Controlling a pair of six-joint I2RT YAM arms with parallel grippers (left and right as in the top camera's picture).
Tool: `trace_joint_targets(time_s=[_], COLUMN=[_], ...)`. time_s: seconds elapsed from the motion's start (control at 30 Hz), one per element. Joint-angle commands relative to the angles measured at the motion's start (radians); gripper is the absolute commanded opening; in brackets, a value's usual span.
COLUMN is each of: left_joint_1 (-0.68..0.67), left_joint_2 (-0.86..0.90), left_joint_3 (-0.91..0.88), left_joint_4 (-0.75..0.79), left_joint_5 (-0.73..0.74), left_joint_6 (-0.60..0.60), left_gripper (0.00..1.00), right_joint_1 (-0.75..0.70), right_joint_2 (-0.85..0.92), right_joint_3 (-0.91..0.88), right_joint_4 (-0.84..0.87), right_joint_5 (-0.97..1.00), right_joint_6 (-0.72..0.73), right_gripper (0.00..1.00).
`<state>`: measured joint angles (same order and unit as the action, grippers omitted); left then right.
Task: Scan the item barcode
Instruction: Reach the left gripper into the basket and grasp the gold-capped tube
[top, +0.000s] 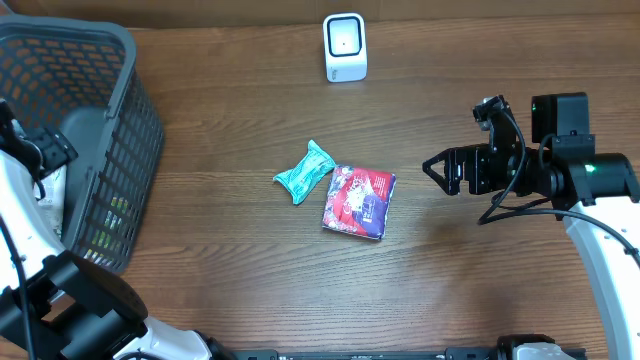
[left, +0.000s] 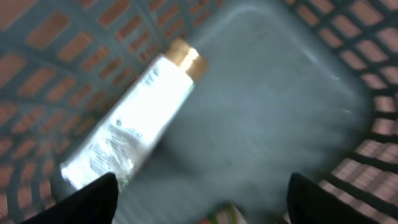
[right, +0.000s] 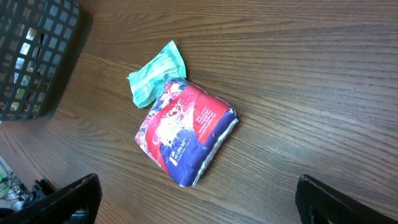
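Left gripper (left: 200, 202) shows at the bottom edge of its wrist view, tips spread wide with nothing between them. Below it the tube (left: 127, 127) lies diagonal on the basket (left: 292, 93) floor, gold cap toward the mesh wall. Its crimped end sits by one tip, off the gap's centre. Close from here and you likely catch only that flat end, or shove it into the mesh. It looks slick, so expect slip or swing on the lift, maybe a snag on the tall rim. View is blurred and I can't find the barcode, so it may reach the scanner (top: 345, 47) facing the wrong way. Scanner is well apart, across the table (top: 250, 280). Right gripper (right: 198, 202) hangs spread and empty near the red pack (right: 186, 134) and teal pack (right: 155, 78). Watch for arms crossing there.
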<state>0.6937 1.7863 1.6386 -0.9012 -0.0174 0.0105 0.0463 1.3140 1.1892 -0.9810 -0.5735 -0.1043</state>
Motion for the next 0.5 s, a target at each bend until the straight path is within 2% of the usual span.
trace_joint_targets(time_s=[0.0, 0.2, 0.4, 0.47], left_joint_1=[-0.002, 0.000, 0.000, 0.000], left_joint_2=[-0.008, 0.004, 0.082, 0.105], left_joint_3=[-0.082, -0.157, -0.159, -0.159], left_joint_4=[0.106, 0.251, 0.264, 0.275], left_joint_5=[-0.080, -0.200, -0.195, -0.194], left_joint_6=[0.196, 0.300, 0.499, 0.510], left_gripper=[0.81, 0.78, 0.79, 0.77], right_joint_1=[-0.003, -0.003, -0.003, -0.003], right_joint_2=[-0.002, -0.002, -0.002, -0.002], right_joint_3=[0.023, 0.023, 0.023, 0.023], right_joint_4=[0.002, 0.003, 0.003, 0.002], right_joint_5=[-0.012, -0.012, -0.012, -0.012], right_joint_6=[0.003, 0.003, 0.003, 0.003], right_gripper=[1.00, 1.00, 1.00, 1.00])
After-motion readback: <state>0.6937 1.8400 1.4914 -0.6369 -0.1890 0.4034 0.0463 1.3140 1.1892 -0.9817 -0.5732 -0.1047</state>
